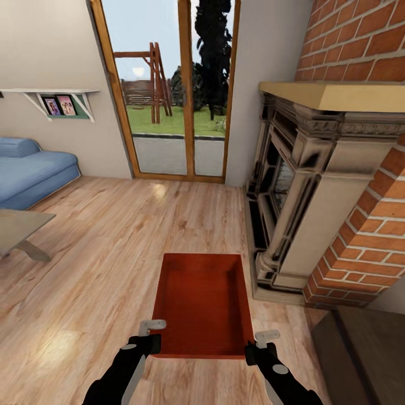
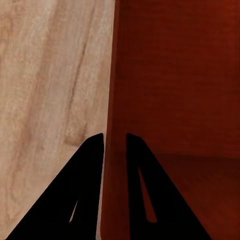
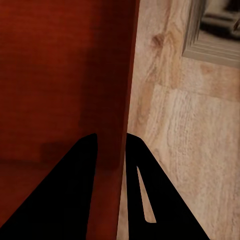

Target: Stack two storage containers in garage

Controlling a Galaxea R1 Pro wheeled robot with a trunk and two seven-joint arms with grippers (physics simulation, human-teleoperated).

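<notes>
Carrying one orange-red storage container [image 1: 202, 304] between both arms, the robot stands in the living room, facing the wood-framed glass doors [image 1: 174, 95] with the fireplace [image 1: 298, 185] and brick chimney [image 1: 360, 39] close on its right. The bin hangs level over the wood plank floor [image 1: 101, 253], open side up, its long axis pointing away from the robot. The left gripper [image 1: 151, 336] takes the near left corner and the right gripper [image 1: 260, 344] the near right one; a hold on each side wall likely keeps the thin-walled bin from tipping or swinging on the drive. In the left wrist view the left gripper [image 2: 115, 142] has its jaws astride the wall, one finger outside over the planks, one inside, clamped on it. The right gripper [image 3: 111, 142] pinches the opposite wall the same way. By my reading the carry to the garage has scarcely begun
</notes>
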